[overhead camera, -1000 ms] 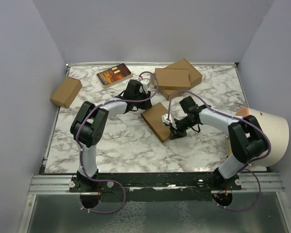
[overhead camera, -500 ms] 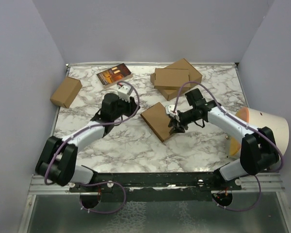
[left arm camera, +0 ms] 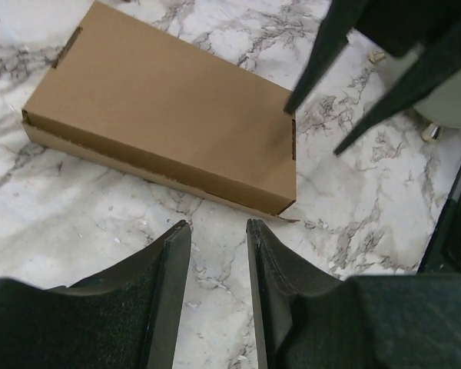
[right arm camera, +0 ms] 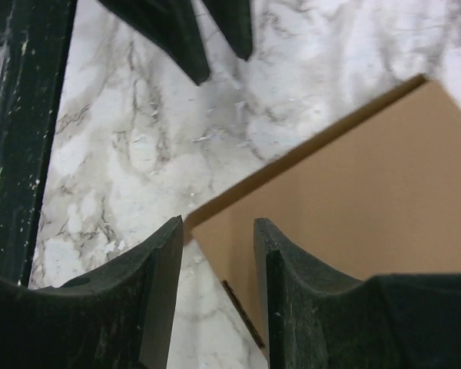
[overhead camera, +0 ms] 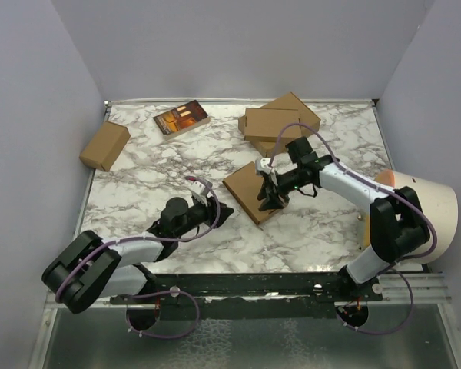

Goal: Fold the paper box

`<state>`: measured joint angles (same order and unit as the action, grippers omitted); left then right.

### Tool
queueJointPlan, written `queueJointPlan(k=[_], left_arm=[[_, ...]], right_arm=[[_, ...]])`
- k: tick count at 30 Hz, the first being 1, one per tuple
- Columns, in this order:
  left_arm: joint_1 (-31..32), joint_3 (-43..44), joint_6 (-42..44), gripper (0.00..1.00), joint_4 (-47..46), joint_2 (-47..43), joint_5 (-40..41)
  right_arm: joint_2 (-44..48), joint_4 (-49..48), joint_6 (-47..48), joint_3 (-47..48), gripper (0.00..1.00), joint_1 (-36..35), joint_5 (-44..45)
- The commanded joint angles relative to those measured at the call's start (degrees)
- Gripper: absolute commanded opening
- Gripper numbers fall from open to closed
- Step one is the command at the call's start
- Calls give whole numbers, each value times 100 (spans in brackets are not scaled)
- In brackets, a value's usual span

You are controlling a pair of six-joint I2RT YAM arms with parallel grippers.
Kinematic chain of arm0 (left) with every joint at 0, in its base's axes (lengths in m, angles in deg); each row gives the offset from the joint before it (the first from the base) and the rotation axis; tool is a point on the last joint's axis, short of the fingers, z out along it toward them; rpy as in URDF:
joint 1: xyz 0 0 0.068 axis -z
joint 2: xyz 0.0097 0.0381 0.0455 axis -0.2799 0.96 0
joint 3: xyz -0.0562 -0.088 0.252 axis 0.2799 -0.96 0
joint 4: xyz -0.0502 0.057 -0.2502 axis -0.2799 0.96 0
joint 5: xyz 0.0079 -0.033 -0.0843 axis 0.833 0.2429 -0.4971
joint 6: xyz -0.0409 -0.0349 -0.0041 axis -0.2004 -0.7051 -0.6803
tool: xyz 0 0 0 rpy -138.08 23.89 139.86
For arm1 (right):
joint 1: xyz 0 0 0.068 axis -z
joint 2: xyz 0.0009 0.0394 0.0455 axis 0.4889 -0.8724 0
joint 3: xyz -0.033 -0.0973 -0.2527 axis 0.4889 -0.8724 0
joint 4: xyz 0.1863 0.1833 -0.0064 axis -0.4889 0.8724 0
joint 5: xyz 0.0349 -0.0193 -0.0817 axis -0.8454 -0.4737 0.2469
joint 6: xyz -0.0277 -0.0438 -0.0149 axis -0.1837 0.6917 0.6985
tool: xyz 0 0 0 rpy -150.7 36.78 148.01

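The paper box [overhead camera: 243,192] lies folded flat and closed on the marble table [overhead camera: 138,177], mid-table. In the left wrist view it is a thin brown rectangle [left arm camera: 169,108] just beyond my left gripper [left arm camera: 215,227], which stands open with only marble between its fingers. From above, the left gripper [overhead camera: 226,214] sits low, a short way off the box's near-left corner. My right gripper [overhead camera: 267,201] hovers open over the box's right end. In the right wrist view a corner of the box [right arm camera: 369,192] lies under the gap of the right gripper [right arm camera: 217,227], not clamped.
A stacked pair of folded brown boxes [overhead camera: 276,123] sits at the back right. A small brown carton [overhead camera: 105,144] lies at the far left and a dark printed booklet [overhead camera: 181,118] at the back. A white and orange cone-shaped object [overhead camera: 415,207] stands at the right edge.
The left arm has swung from the far left of the box to the near side, rising slightly towards its near-left corner. The right gripper has opened and shifted slightly up over the box. The box has stayed put.
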<state>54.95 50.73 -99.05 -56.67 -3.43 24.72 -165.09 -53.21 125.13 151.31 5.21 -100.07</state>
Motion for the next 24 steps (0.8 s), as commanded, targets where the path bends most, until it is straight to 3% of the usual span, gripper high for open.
queueJointPlan(k=[1,4,7,24], left_arm=[[-19,124,-1539,39,-469,443,323],[-37,300,-1919,39,-552,778,205],[-46,448,-1978,39,-417,946,147],[-47,395,-2358,39,-524,1454,-349]], right_arm=[[152,-478,507,-436,37,-482,442],[-114,-453,455,-320,22,-521,715],[-466,-29,505,-116,17,-521,916],[-727,-88,632,-330,13,-569,1366]])
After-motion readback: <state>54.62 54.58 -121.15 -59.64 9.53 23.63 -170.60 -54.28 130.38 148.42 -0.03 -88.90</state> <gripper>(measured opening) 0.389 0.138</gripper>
